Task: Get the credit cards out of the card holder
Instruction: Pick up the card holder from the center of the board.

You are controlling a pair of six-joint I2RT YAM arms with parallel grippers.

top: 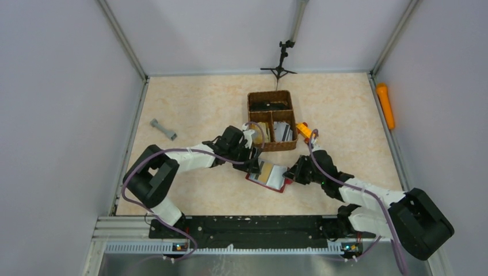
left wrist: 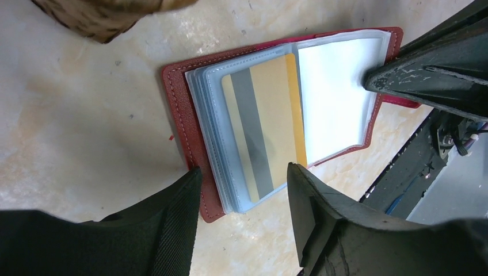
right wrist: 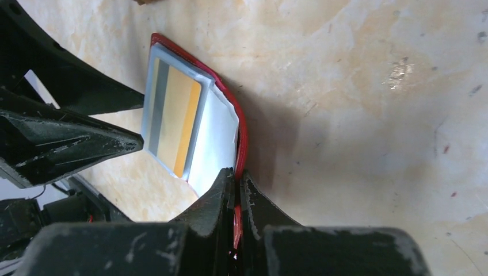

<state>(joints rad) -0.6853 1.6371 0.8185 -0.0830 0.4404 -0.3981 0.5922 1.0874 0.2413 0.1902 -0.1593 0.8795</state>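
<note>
Dark red leather lies open on the pale tabletop [top: 195, 103]. The card holder [left wrist: 183, 115] is spread flat between the two arms, just in front of the woven basket [top: 251, 109]. Clear plastic sleeves [left wrist: 210, 132] fan out from its fold. The top sleeve on one side shows a tan card [left wrist: 267, 115] with a grey stripe across it, and the facing sleeve looks blank and white.

The right pincer [right wrist: 236, 177] is pressed together on the edge of the red cover, on the side of the holder away from the left arm. A sliver of red shows between its fingers. The left pincer [left wrist: 243, 171] is spread and sits low over the opposite side. One finger is at the outer edge of the cover and the other is near the fold, with the striped card between them. I cannot tell whether either finger touches the plastic.

Flat things stand upright in the basket's front compartments, too small to make out. A small orange thing [top: 305, 131] lies just beside the basket's right front corner. A grey dumbbell-shaped piece [top: 163, 129] lies well apart to the left.
</note>
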